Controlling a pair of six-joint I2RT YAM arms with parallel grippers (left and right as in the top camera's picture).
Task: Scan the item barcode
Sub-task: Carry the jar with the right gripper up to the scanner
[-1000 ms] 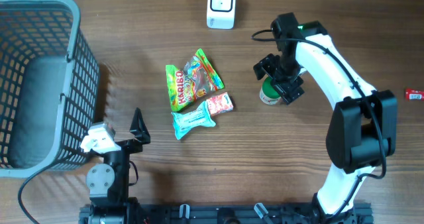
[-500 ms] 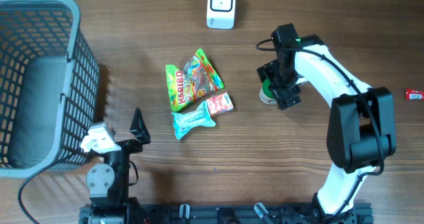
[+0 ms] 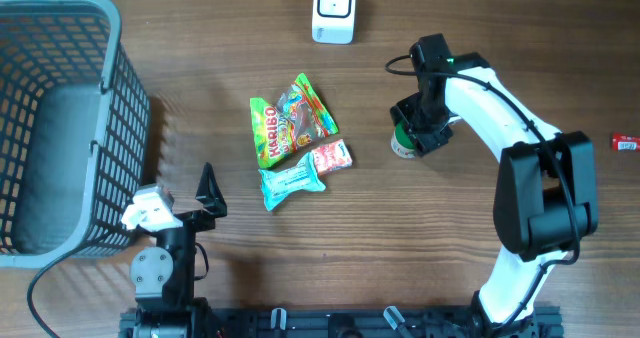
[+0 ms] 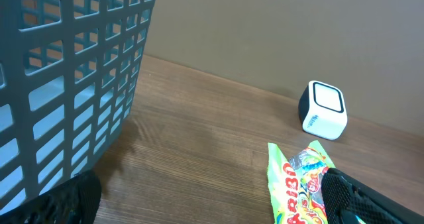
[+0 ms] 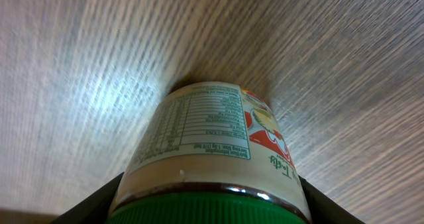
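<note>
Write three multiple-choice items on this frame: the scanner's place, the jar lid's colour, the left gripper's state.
1. The scanner sits: A) at the far edge of the table, beyond the snack packets; B) at the near edge; C) at the right edge.
2. The lid of the jar is: A) red; B) green; C) blue.
3. The left gripper is: A) shut on a packet; B) shut, empty; C) open, empty.
Key: 1 A, overhead shows it past the packets; 2 B, the right wrist view shows a green rim; 3 C, its fingers stand wide apart with nothing between.
</note>
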